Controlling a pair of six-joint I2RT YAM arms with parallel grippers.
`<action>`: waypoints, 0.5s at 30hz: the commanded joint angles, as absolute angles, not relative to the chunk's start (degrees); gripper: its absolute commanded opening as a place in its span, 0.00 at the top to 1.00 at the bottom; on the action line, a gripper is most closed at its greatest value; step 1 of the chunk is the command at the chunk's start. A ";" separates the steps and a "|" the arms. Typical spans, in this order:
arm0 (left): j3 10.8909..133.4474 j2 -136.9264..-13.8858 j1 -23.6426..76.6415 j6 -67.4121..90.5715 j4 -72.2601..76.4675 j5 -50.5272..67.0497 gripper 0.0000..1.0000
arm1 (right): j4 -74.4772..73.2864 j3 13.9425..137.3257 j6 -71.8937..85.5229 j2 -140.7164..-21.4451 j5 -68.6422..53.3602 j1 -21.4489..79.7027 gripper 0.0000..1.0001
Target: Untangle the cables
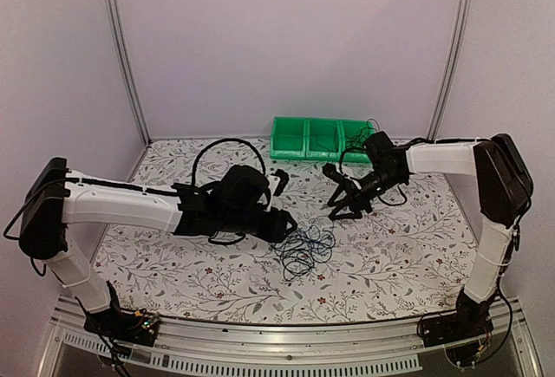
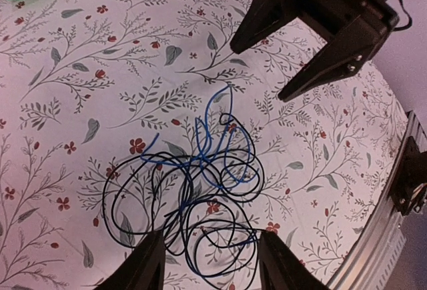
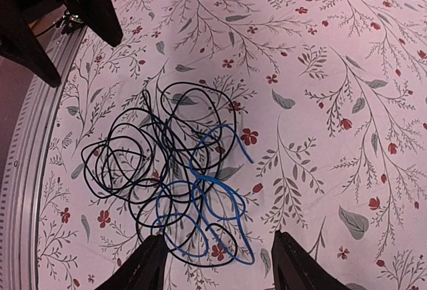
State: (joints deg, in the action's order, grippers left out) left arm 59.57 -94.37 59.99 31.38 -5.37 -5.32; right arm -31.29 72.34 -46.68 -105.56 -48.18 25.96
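A tabletop [image 1: 408, 247] covered in a pale cloth with a leaf and red flower print fills the scene, closed in by plain light walls. Two white and black robot arms reach over it from the near edge: the left arm [image 1: 121, 204] stretches in low from the left, and the right arm [image 1: 451, 159] bends in from the right. A green tray [image 1: 321, 139] with three compartments sits at the far edge, well apart from the work.

The left tool [image 2: 210, 237] is open. Its two fingers stand apart at the left side of the cables, with a few loops lying between them, and nothing looks clamped. The right tool [image 3: 219, 238] is also open and empty, hanging above the other side of the pile.

The cables [image 1: 305, 245] lie flat on the cloth near the middle of the tabletop, between the two tools. They form one small loose heap of thin wires. Several black wires [image 3: 127, 150] coil in overlapping rings, and a single blue wire [image 3: 220, 190] threads through and across them, one end poking free.

By the look of it, the job is barely under way. No wire lies apart from the rest, and blue and black cross at many points. All the pulling apart is yet to be done.
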 commanded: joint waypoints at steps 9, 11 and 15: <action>61.13 -95.59 59.17 29.66 -1.76 -3.69 0.49 | -30.75 77.26 -45.56 -115.81 -46.57 25.55 0.69; 61.51 -97.12 59.18 28.39 -0.91 -3.53 0.48 | -30.94 78.38 -44.62 -116.15 -46.51 25.49 0.90; 63.75 -100.59 59.55 24.91 1.71 -9.01 0.39 | -35.52 81.30 -43.64 -114.07 -48.41 25.49 1.00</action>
